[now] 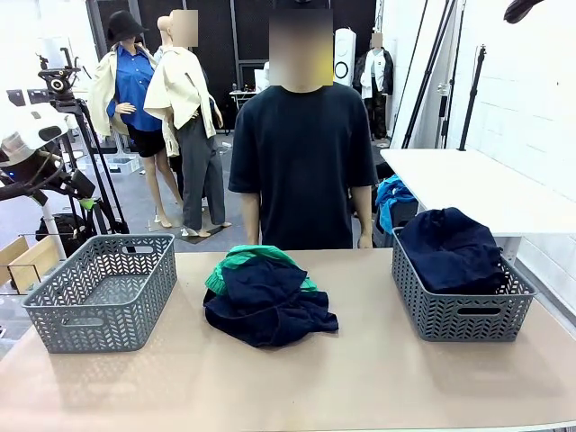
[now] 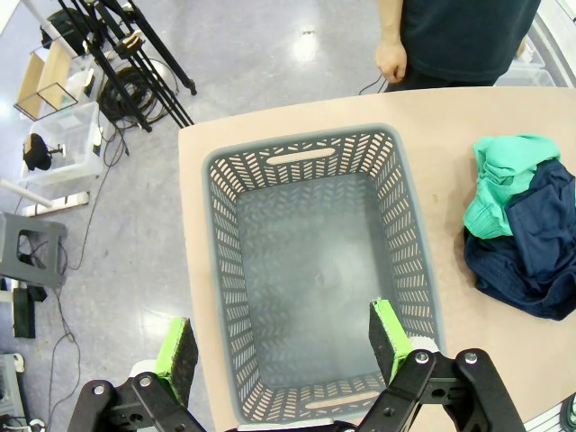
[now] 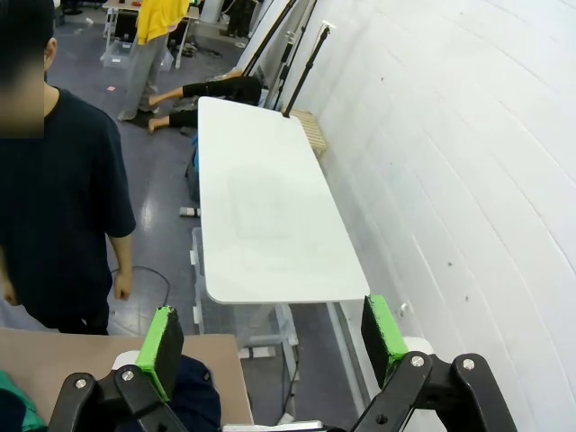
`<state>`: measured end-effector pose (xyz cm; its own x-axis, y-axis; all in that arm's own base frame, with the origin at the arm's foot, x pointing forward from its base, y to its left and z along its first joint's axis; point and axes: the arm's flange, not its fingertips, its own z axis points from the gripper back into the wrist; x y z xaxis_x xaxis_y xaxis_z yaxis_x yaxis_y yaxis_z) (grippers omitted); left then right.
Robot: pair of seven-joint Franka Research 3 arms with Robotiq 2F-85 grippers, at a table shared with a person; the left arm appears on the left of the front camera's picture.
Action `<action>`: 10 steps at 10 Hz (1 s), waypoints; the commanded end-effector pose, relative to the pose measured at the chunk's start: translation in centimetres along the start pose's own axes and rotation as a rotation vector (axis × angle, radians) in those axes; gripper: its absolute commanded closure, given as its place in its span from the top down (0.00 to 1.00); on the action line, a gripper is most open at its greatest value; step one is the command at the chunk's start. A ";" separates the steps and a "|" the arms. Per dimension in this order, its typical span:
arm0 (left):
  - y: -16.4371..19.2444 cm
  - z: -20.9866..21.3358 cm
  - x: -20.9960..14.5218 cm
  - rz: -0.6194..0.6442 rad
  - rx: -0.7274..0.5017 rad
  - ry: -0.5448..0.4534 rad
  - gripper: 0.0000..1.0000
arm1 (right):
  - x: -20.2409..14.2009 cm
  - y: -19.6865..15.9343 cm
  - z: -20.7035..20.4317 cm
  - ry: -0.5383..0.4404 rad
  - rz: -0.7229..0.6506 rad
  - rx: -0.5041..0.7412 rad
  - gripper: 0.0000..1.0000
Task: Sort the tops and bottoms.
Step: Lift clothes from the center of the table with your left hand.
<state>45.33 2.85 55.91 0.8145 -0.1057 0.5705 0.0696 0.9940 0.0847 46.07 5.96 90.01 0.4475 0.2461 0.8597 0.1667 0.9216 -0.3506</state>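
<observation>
Currently both grippers are released, fingers spread wide: the left gripper hangs above the left basket, and the right gripper points toward a white side table. Mid-table, a navy garment lies heaped on the green garment. Another navy garment sits in the right basket.

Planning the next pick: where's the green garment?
Front view: green garment sits mid-table, partly under the navy garment, between the left basket and right basket.

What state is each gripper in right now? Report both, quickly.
Left gripper: open, holding nothing, above the grey basket.
Right gripper: open, holding nothing.
</observation>
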 end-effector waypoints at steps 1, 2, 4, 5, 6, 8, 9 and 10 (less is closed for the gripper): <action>0.2 0.1 0.1 -0.007 0.006 0.006 1.00 | -0.1 -0.1 0.1 -0.001 0.001 -0.003 1.00; 0.2 0.1 0.1 -0.007 0.006 0.006 1.00 | -0.1 -0.1 0.1 -0.001 0.001 -0.003 1.00; 0.2 0.1 0.1 -0.007 0.006 0.006 1.00 | 0.0 0.0 0.0 -0.001 0.000 0.000 1.00; 0.2 0.1 0.1 -0.007 0.006 0.006 1.00 | -2.1 -1.2 -0.6 0.061 0.035 -0.056 1.00; 0.2 0.1 0.1 -0.007 0.006 0.006 1.00 | -4.8 -3.2 -0.9 0.129 0.024 -0.074 1.00; 0.2 0.1 0.1 -0.007 0.006 0.006 1.00 | -10.6 -7.0 -2.0 0.242 -0.086 -0.050 1.00; 0.2 0.1 0.1 -0.007 0.006 0.006 1.00 | -12.8 -7.6 -3.1 0.296 -0.109 -0.027 1.00; 0.2 0.1 0.1 -0.007 0.006 0.006 1.00 | -14.7 -7.6 -4.2 0.349 -0.113 -0.013 1.00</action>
<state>45.33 2.83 55.91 0.8145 -0.1061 0.5704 0.0699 0.9939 0.0850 42.74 -6.46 80.29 0.6710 0.0321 0.7408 0.2681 0.9210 -0.2827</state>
